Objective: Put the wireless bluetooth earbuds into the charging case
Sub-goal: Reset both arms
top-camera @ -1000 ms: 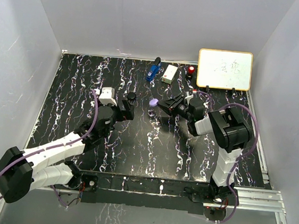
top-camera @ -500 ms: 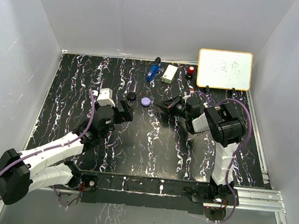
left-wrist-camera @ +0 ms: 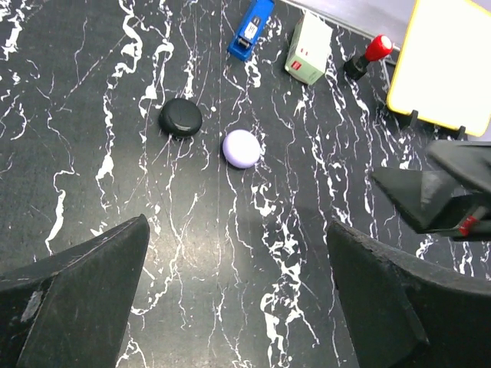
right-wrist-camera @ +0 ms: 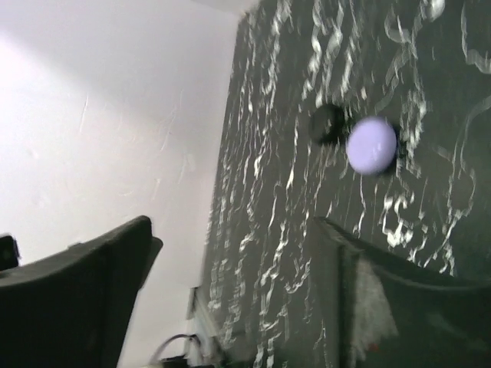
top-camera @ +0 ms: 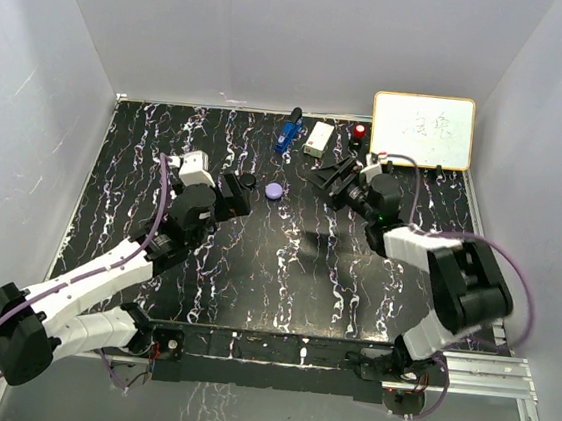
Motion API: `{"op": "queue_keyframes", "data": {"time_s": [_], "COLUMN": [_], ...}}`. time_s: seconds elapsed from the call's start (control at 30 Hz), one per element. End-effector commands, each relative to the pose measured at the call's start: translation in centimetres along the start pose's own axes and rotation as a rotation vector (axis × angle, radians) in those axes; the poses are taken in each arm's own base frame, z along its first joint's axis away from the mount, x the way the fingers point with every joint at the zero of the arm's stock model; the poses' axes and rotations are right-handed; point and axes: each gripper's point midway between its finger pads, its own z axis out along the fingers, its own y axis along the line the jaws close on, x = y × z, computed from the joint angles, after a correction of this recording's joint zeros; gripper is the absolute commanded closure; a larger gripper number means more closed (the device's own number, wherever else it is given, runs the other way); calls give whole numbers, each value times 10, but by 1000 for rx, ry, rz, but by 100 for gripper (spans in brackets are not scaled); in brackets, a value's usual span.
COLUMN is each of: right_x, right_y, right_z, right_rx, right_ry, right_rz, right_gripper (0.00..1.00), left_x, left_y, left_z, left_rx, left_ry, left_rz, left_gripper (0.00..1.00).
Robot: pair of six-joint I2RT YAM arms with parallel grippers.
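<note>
Two round closed charging cases lie on the black marbled table, a lilac one [top-camera: 274, 191] [left-wrist-camera: 241, 148] [right-wrist-camera: 371, 145] and a black one [top-camera: 248, 180] [left-wrist-camera: 180, 117] [right-wrist-camera: 326, 123] just left of it. The earbuds are out of view. My left gripper [top-camera: 234, 201] [left-wrist-camera: 238, 307] hovers open just near-left of the cases, nothing between its fingers. My right gripper [top-camera: 329, 180] [right-wrist-camera: 238, 299] stands open and empty to the right of the lilac case, pointing at it from a short distance; it also shows in the left wrist view [left-wrist-camera: 430, 195].
Along the far edge stand a blue tool [top-camera: 288, 131] [left-wrist-camera: 253, 29], a white box [top-camera: 319, 139] [left-wrist-camera: 308, 57], a small red-topped item [top-camera: 360, 131] [left-wrist-camera: 374, 52] and a whiteboard [top-camera: 422, 130] [left-wrist-camera: 453, 61]. Grey walls enclose the table on three sides.
The lilac case went from the right gripper's tips to the table, slightly leftward. The right gripper then rose and opened. The left arm barely moved.
</note>
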Motion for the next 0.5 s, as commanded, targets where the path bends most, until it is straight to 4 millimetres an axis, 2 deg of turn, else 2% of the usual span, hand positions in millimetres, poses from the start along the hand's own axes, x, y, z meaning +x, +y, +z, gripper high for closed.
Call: {"op": "queue_keyframes", "data": {"time_s": [0.0, 0.2, 0.3, 0.47], "right_x": [-32, -60, -61, -52], "right_y": [15, 32, 39, 32], "right_z": [-27, -64, -81, -113], "right_rx": [100, 193, 207, 234], "right_ry": [-157, -311, -346, -389], "right_rz": [-185, -263, -270, -257], "right_gripper": [3, 2, 2, 2], "left_x": [-19, -34, -36, -35], "left_y": [2, 10, 17, 32], "left_z": [-10, -23, -30, -44], "left_rx": [-38, -64, -83, -124], "left_ry": [-25, -63, -64, -63], "left_rz": [-3, -10, -15, -40], "left_gripper": [1, 1, 1, 1]}}
